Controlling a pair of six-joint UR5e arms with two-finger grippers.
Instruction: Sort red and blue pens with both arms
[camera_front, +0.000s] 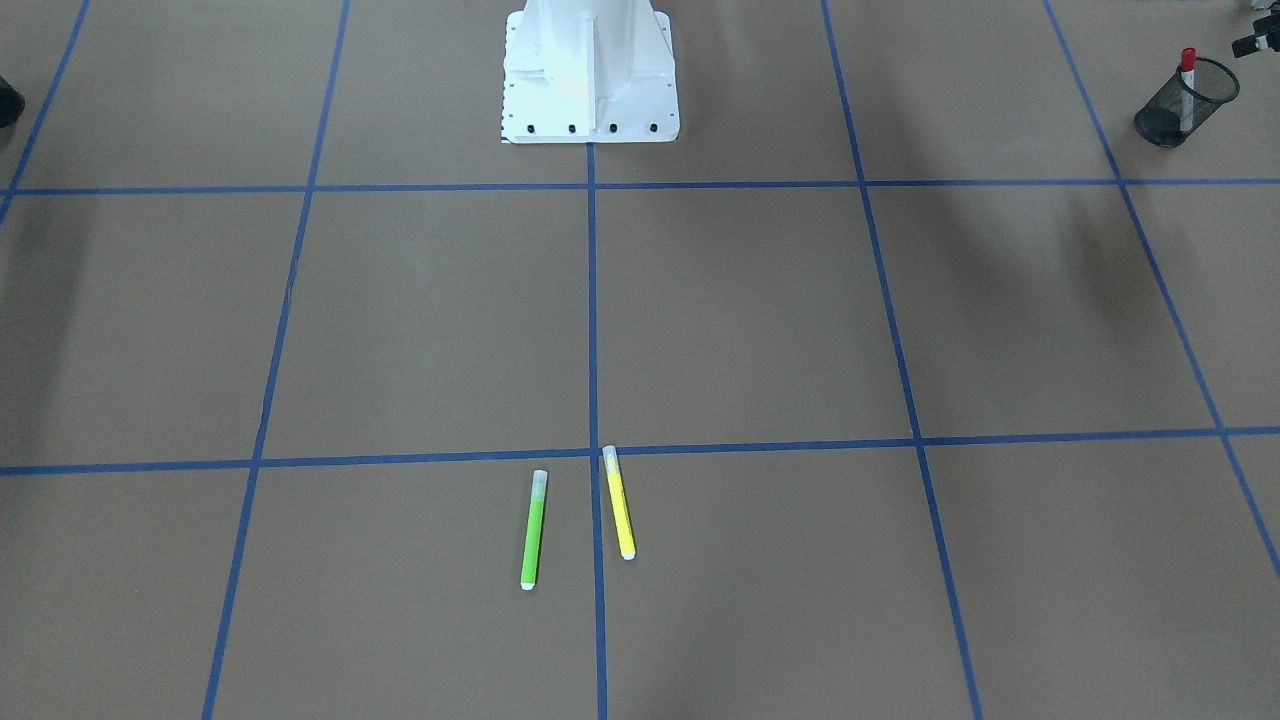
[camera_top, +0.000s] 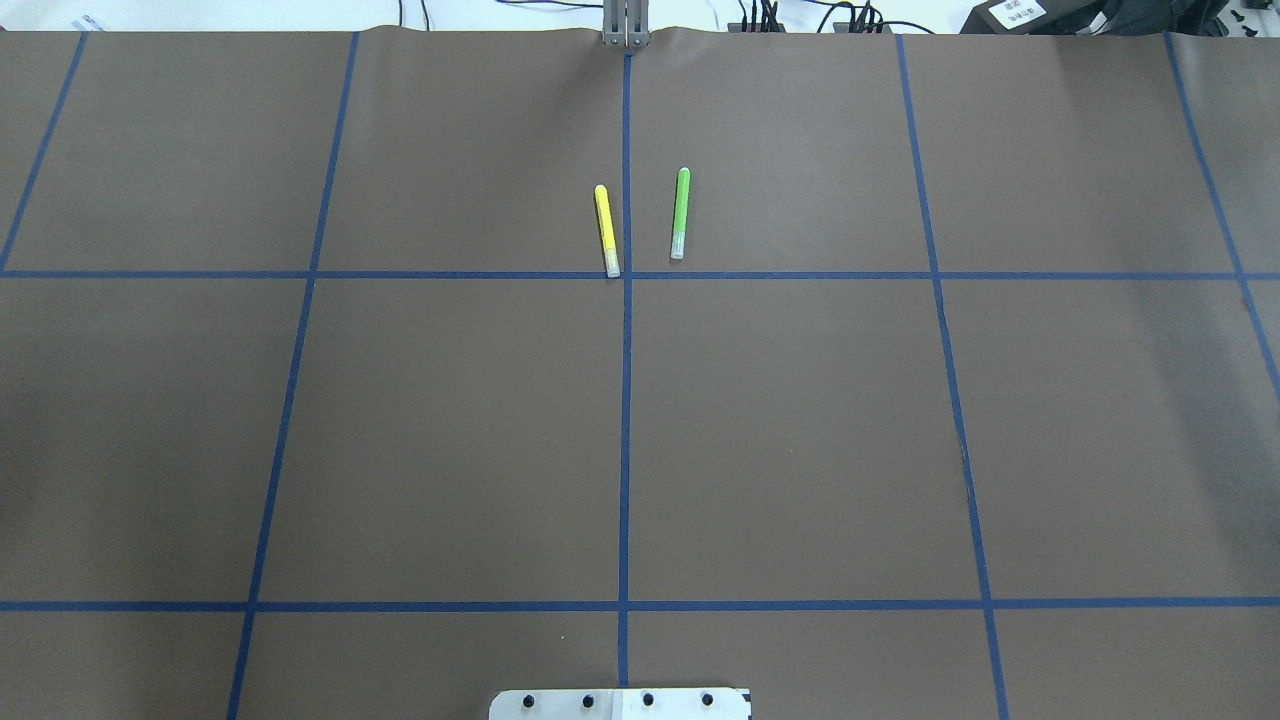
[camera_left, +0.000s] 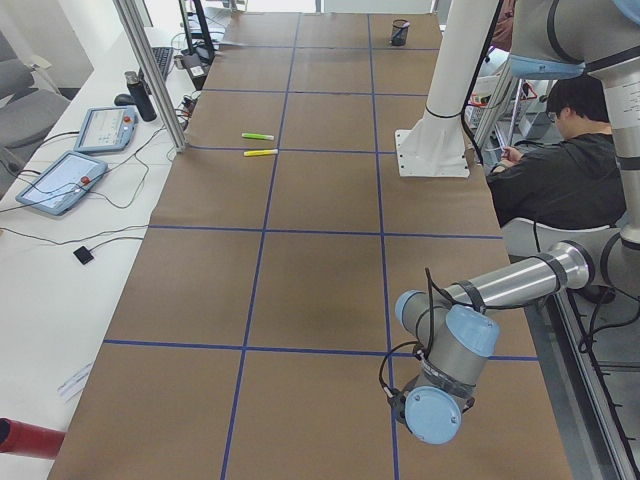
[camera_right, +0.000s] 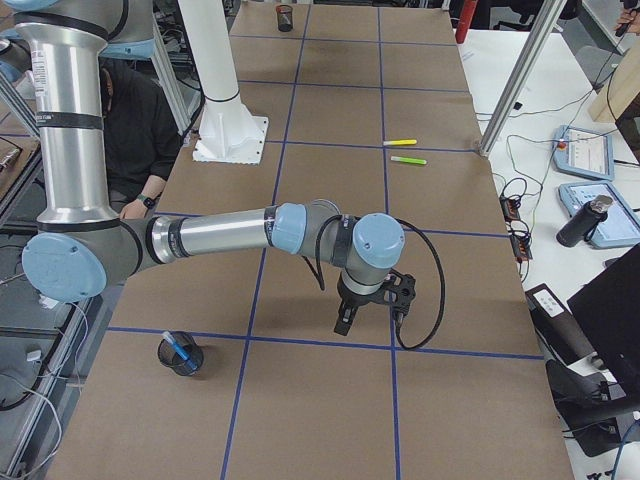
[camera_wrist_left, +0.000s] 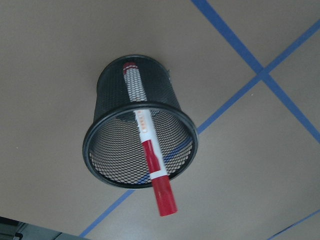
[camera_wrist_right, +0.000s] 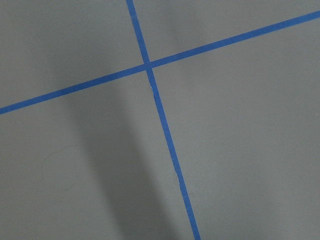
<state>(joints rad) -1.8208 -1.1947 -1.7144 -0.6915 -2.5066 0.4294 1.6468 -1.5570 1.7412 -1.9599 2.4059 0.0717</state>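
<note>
The red pen (camera_wrist_left: 147, 150) stands slanted in a black mesh cup (camera_wrist_left: 110, 90), its red cap sticking out over the rim. The same red pen (camera_front: 1187, 70) and cup (camera_front: 1205, 100) sit at the front-facing view's top right. A black part of my left gripper (camera_front: 1258, 40) shows just beyond them; it is open. The blue pen (camera_right: 172, 343) stands in a second mesh cup (camera_right: 182, 357). My right gripper (camera_right: 370, 318) hangs above bare table, well away from that cup and holding nothing I can see; it is open.
A green marker (camera_top: 680, 213) and a yellow marker (camera_top: 606, 230) lie side by side near the table's far edge. The white robot base (camera_front: 590, 75) stands mid-table. A seated person (camera_left: 565, 170) is behind the robot. Tablets (camera_left: 62, 180) lie on the side bench.
</note>
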